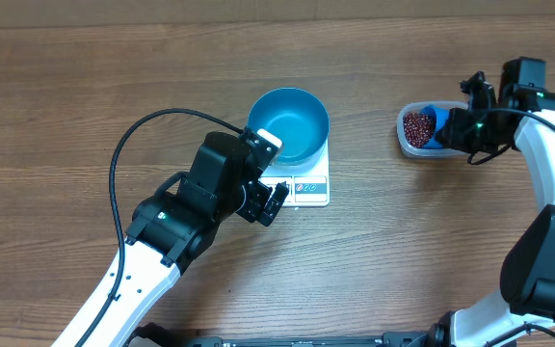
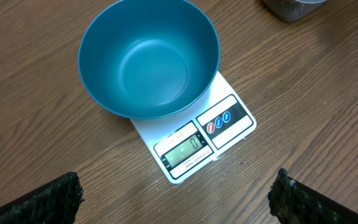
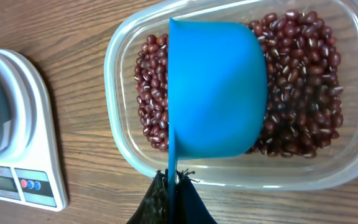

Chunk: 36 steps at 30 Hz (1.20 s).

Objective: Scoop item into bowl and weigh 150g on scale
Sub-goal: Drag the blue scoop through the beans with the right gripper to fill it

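- At the left of my overhead view, the left fingers (image 2: 42, 202) stand spread wide, holding nothing, high over the tabletop (image 1: 66, 96) just short of the scale.
- Centre: the scale (image 1: 308, 189), white and flat on the tabletop. Its display strip faces my left arm and reads zero.
- On the scale: the bowl (image 1: 289, 125), upright, covering most of the platform.
- Right of centre: the clear tub (image 1: 402, 137), well apart from the scale, holding the beans (image 1: 416, 126) as a loose maroon heap.
- Over the beans: the scoop (image 3: 219, 93), within the tub's rim. I cannot tell whether it touches them.
- Far right: the right fingers (image 3: 194, 211), pressed together and pinching the scoop's thin handle.
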Available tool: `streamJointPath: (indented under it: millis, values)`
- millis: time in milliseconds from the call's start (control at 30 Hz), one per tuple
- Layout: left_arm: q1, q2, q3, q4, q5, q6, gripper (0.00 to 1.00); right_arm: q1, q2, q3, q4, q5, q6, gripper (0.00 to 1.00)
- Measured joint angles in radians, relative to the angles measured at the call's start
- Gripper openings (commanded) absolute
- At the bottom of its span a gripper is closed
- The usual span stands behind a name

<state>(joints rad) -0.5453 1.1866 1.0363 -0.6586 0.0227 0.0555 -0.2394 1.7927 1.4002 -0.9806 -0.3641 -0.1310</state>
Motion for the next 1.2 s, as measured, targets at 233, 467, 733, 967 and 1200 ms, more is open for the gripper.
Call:
streamJointPath:
  millis: [233,467,733,967,1200]
  values:
    - [0.0,0.0,0.0,0.0,0.0,0.0,0.99,-0.009,0.0,0.0,-0.008,-0.032,0.0,0.04]
    - [0.0,0.0,0.0,0.0,0.0,0.0,0.99,-0.014,0.0,0.0,-0.009,-0.081,0.0,0.04]
    - [0.0,0.0,0.0,0.0,0.0,0.0,1.0,-0.045,0.0,0.0,-0.018,-0.13,0.0,0.04]
    - [0.0,0.0,0.0,0.0,0.0,0.0,1.0,-0.072,0.0,0.0,-0.026,-0.152,0.0,0.04]
    - [0.0,0.0,0.0,0.0,0.0,0.0,1.0,-0.11,0.0,0.0,-0.024,-0.195,0.0,0.04]
